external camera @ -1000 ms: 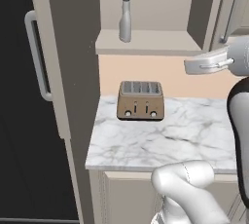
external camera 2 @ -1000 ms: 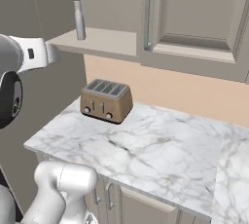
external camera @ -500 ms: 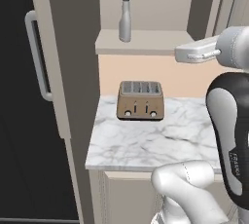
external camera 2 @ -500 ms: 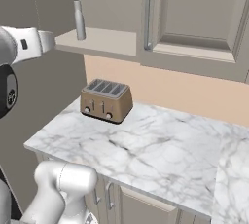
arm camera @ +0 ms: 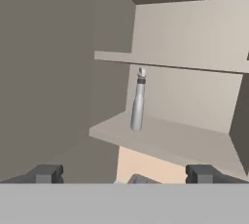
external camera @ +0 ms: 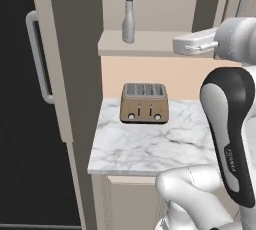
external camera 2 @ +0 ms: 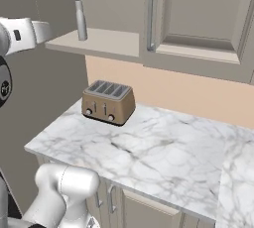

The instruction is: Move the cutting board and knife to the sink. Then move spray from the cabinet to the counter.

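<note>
The slim grey spray [external camera: 128,16] [external camera 2: 80,16] stands upright on the shelf of the beige cabinet [external camera: 150,49] [external camera 2: 104,42], in its open niche. In the hand view the spray [arm camera: 138,106] is straight ahead, some way off, at the near left part of the shelf [arm camera: 170,140]. My gripper [arm camera: 125,174] is open with nothing between its fingertips [arm camera: 48,173]. It hovers level with the shelf, to the right of the bottle in the left base view. The white marble counter [external camera: 150,146] [external camera 2: 158,157] lies below. The cutting board, knife and sink are out of view.
A brown four-slot toaster [external camera: 144,103] [external camera 2: 108,102] sits at the back of the counter under the shelf. The tall dark fridge [external camera: 25,99] stands to the left. A closed cabinet door with a grey bar handle [external camera 2: 151,19] is to the right of the niche.
The arm has raised the hand and swung it left toward the shelf niche. The gripper stays open; the spray and toaster have not moved.
</note>
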